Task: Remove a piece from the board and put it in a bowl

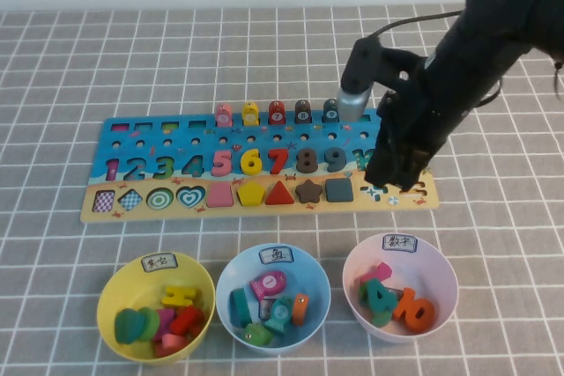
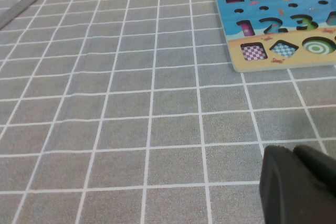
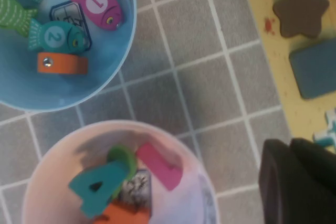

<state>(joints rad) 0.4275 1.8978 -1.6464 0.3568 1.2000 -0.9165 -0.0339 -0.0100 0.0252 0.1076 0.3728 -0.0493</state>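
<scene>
The slate-blue square piece sits in its slot in the right half of the board's sandy strip, next to the brown star. My right gripper hangs just right of the piece, over the board's right end, shut and empty. In the right wrist view the piece lies on the board a little away from the gripper. The yellow bowl stands front left with several pieces in it. My left gripper is shut and empty over bare cloth left of the board, outside the high view.
A light blue bowl with fish pieces and a pink bowl with numbers stand in front of the board, right of the yellow one. Both show in the right wrist view, blue and pink. Small pegs stand along the board's back.
</scene>
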